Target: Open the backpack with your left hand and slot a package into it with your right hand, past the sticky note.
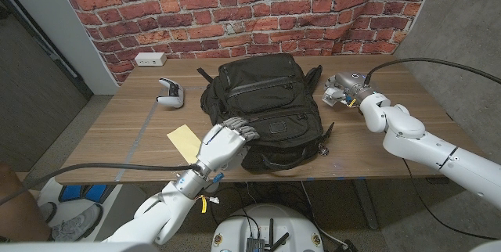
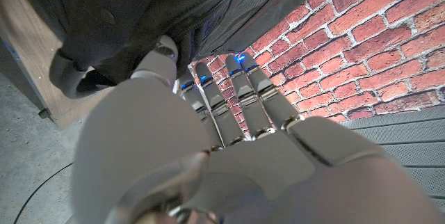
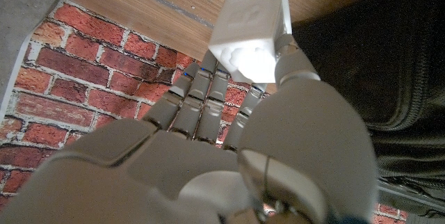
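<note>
Evidently package [image 3: 252,29] between right fingers [image 3: 201,92]

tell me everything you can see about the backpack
The backpack is black, of woven fabric, lying flat in the middle of the wooden table with its front panel up. Zipper lines cross the front, a carry handle loops at its near edge and straps stick out at the far end. It looks closed. The left hand rests on its near left corner; the right hand, holding a clear package, is beside its far right.
</note>
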`<state>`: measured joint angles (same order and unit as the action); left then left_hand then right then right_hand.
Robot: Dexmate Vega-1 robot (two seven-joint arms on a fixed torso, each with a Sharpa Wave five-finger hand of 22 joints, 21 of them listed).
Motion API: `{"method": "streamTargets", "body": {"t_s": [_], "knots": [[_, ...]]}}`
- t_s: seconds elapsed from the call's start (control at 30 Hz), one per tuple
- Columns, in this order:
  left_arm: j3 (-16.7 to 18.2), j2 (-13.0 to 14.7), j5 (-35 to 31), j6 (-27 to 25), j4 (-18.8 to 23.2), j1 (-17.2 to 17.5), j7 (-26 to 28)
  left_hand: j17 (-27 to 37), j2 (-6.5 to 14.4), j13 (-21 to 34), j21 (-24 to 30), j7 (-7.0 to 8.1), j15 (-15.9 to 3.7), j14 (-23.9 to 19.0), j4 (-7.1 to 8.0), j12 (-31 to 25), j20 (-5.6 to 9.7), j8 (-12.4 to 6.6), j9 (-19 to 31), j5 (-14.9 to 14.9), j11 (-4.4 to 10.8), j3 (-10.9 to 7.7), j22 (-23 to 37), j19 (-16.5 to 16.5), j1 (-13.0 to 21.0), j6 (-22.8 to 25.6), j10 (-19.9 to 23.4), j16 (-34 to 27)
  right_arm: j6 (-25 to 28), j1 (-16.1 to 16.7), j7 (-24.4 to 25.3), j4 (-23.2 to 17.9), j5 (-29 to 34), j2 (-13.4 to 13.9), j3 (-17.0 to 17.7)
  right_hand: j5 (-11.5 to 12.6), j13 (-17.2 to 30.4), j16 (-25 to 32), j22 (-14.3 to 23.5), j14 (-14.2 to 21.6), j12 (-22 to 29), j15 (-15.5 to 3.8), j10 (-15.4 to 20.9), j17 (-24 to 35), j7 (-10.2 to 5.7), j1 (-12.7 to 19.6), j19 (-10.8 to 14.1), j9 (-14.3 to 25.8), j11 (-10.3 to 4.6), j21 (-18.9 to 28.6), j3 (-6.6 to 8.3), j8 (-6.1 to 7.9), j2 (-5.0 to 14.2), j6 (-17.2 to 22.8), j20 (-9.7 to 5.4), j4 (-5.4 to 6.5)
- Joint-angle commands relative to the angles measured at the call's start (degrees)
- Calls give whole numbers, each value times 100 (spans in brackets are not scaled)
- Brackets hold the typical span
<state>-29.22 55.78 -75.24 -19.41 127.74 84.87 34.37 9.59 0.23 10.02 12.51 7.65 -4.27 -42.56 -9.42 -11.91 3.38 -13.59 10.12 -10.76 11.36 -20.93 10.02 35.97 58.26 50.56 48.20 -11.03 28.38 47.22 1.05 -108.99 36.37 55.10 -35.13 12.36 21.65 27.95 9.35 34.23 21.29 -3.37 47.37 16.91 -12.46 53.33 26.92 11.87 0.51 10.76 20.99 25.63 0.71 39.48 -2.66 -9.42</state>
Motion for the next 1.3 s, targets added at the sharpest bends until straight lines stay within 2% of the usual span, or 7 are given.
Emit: {"method": "streamTargets", "body": {"t_s": [0.03,0.37,0.67,1.07,1.3], "knots": [[23,3,140,-13,6,-72,88,12,108,16,29,9,-910,-360,11,-44,836,2,18,-24,7,-51,11,140,5,300,327,-3,43,49,4,-50,-10,19,33,37,35,-2,10,53,-4,-928,1283,21,-3,286,46,10,-1226,-4,16,-8,324,67,-524,18],[6,-25,169,-12,-17,-128,110,21,209,27,53,-15,-928,-780,-3,-31,824,2,42,-18,12,-127,20,371,-19,753,795,16,49,69,25,-53,-19,26,41,40,45,-5,10,59,-14,-931,1288,30,-2,293,47,14,-1226,-3,11,-16,331,76,-523,15],[-3,-52,190,-15,-58,-193,147,44,312,46,60,8,-940,-1527,-22,-41,815,-105,79,-9,21,-220,27,609,-26,1378,1551,-28,61,61,21,-52,-4,30,37,44,50,-9,10,66,-23,-930,1293,36,-3,297,47,12,-1226,-3,8,-29,339,75,-523,15],[66,-99,332,-42,-52,-256,187,68,346,66,83,-4,-952,-2029,-36,-49,820,-167,100,-8,9,-275,37,784,-39,1584,2007,-70,186,129,-22,-164,3,94,83,49,59,-22,10,68,-39,-937,1299,42,-2,311,58,15,-1228,0,5,-41,343,83,-521,8],[129,-148,532,28,-49,-343,215,67,334,66,90,-37,-952,-2104,-46,-33,820,-183,103,-6,7,-283,39,823,-27,1629,2050,-67,285,195,-44,-257,-11,158,134,50,63,-38,11,62,-46,-931,1311,42,-2,311,61,19,-1229,0,0,-47,340,88,-518,8]]}}
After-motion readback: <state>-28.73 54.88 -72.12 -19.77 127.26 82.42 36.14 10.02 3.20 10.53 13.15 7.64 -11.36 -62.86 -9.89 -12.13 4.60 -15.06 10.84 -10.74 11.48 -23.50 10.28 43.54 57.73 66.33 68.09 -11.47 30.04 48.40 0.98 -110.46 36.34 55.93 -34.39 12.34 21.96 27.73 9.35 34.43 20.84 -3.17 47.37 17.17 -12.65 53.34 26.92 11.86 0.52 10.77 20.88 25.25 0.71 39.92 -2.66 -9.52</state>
